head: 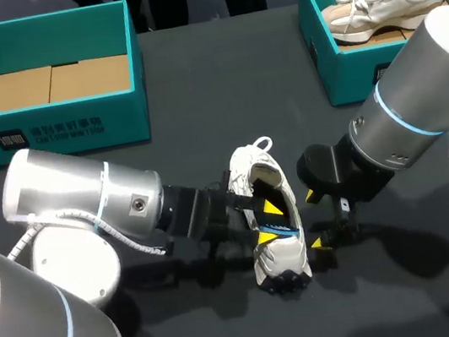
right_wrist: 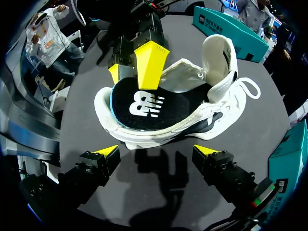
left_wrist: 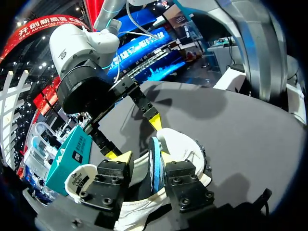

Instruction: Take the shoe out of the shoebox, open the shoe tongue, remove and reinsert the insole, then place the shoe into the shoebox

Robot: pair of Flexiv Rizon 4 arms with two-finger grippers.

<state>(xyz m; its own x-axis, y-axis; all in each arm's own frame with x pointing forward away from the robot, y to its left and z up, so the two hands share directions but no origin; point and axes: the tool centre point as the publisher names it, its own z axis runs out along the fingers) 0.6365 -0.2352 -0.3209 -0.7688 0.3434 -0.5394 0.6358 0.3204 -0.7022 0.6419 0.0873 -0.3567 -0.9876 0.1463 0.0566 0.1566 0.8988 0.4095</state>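
Note:
A white shoe (head: 250, 169) stands upright in the middle of the dark table, its opening facing up. Its black, blue-edged insole (right_wrist: 144, 108) sits inside and shows a white logo. My left gripper (head: 271, 222) reaches into the shoe from the left. In the left wrist view the insole (left_wrist: 155, 163) stands on edge between its fingers, close against one of them, with a gap to the other. My right gripper (right_wrist: 156, 150) stands wide open just beside the shoe, touching nothing. An open teal shoebox (head: 49, 136) stands at the back left.
A second teal box (head: 346, 72) at the back right holds a beige shoe (head: 386, 2). Bare dark tabletop lies in front of the shoe and between the two boxes.

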